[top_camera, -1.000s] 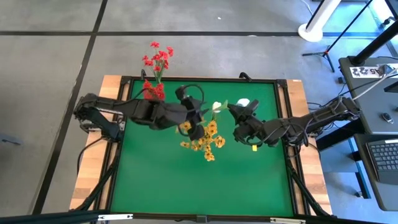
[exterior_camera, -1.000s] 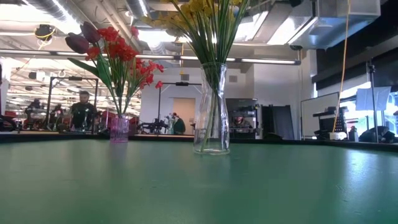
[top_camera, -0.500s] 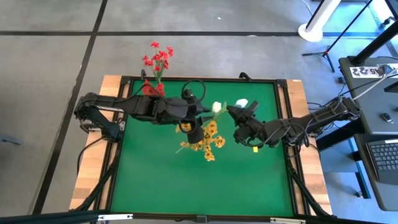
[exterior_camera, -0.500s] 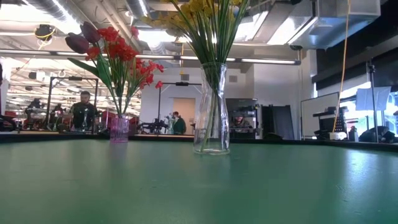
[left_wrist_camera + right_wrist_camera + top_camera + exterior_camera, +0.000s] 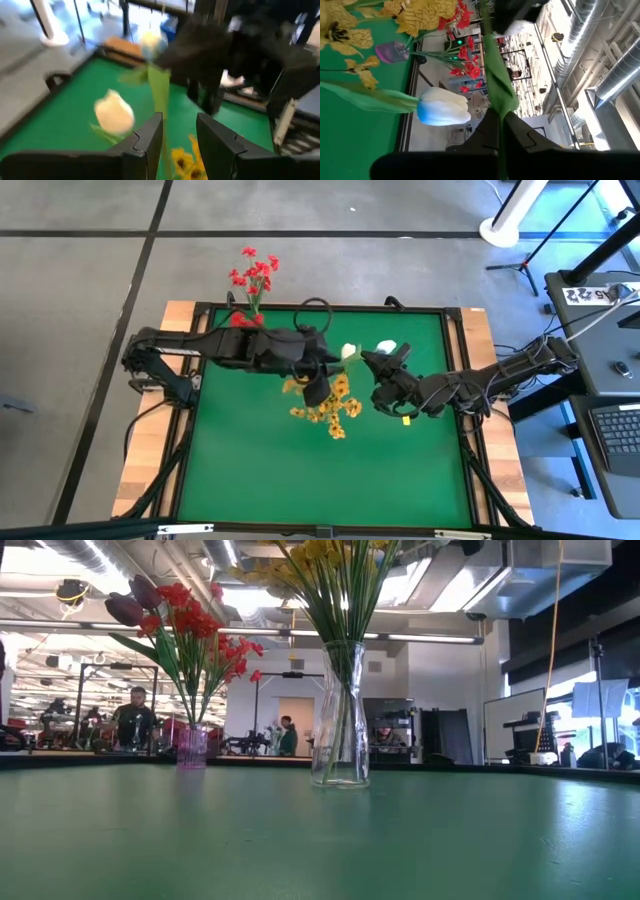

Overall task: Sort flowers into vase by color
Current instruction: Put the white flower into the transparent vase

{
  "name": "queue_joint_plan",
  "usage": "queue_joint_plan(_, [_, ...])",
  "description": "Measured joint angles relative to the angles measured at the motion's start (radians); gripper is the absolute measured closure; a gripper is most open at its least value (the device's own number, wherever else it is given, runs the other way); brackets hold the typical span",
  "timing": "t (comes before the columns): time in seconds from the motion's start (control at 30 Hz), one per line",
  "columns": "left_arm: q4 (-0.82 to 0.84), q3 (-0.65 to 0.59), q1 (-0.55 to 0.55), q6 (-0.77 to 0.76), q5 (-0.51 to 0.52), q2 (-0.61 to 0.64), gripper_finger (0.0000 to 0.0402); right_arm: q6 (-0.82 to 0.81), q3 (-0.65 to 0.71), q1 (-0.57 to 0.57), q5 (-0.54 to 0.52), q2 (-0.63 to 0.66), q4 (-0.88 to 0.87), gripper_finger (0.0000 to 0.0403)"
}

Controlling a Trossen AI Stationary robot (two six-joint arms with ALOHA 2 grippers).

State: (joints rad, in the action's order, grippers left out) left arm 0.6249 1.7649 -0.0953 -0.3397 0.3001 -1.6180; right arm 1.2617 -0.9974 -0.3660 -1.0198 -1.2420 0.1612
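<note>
A clear glass vase (image 5: 340,720) at the table's middle holds the yellow-orange flowers (image 5: 332,406). A small pink vase (image 5: 192,745) near the far-left corner holds the red clusters (image 5: 252,275) and dark buds (image 5: 127,608). Two white blooms (image 5: 348,352) (image 5: 388,346) show above the table between the arms. My right gripper (image 5: 373,366) is shut on a green flower stem. My left gripper (image 5: 179,132) is open over the yellow bunch. A green stem (image 5: 160,95) runs close past one of its fingers; I cannot tell whether they touch. My right gripper pinches a thin green stem with a leaf (image 5: 498,102) between its two fingers, which lie across it. The stem runs on beyond the fingertips, clear of the table. Its upper end is hidden behind a dark arm part.
The table is a green mat (image 5: 300,470) in a dark raised frame with wooden edges (image 5: 150,470). Both arms meet above the clear vase, close to each other. People stand in the room far beyond the table (image 5: 130,720).
My left arm has swung a little toward the table's near edge, its gripper staying above the yellow bunch. My right gripper has stayed nearly still with its stem. Both vases stand as before.
</note>
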Motion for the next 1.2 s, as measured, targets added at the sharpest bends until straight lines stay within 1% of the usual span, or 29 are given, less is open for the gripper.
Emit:
queue_joint_plan(0.2, [0.053, 0.0, 0.024, -0.101, -0.118, -0.021, 0.0287, 0.0, 0.0, 0.0, 0.003, 0.001, 0.008, 0.0402])
queue_joint_plan(0.27, [0.05, 0.0, 0.032, -0.119, -0.128, -0.029, 0.0287, 0.0, 0.0, 0.0, 0.004, 0.001, 0.009, 0.0402])
queue_joint_plan(0.37, [0.059, 0.0, 0.046, -0.128, -0.121, -0.031, 0.0287, 0.0, 0.0, 0.0, 0.009, 0.001, 0.01, 0.0402])
queue_joint_plan(0.53, [0.047, 0.0, 0.057, -0.122, -0.064, -0.027, 0.0287, 0.0, 0.0, 0.0, 0.008, 0.001, 0.009, 0.0402])
queue_joint_plan(0.73, [0.024, 0.0, 0.057, -0.105, -0.059, -0.021, 0.0289, 0.0, 0.0, 0.0, 0.008, 0.001, 0.003, 0.0402])
queue_joint_plan(0.97, [0.013, 0.0, 0.057, -0.103, -0.059, -0.021, 0.0316, 0.0, 0.0, 0.0, 0.008, 0.001, 0.001, 0.0402])
queue_joint_plan(1.2, [0.012, 0.0, 0.057, -0.103, -0.059, -0.021, 0.0335, -0.002, 0.0, 0.0, 0.009, 0.001, 0.001, 0.0402])
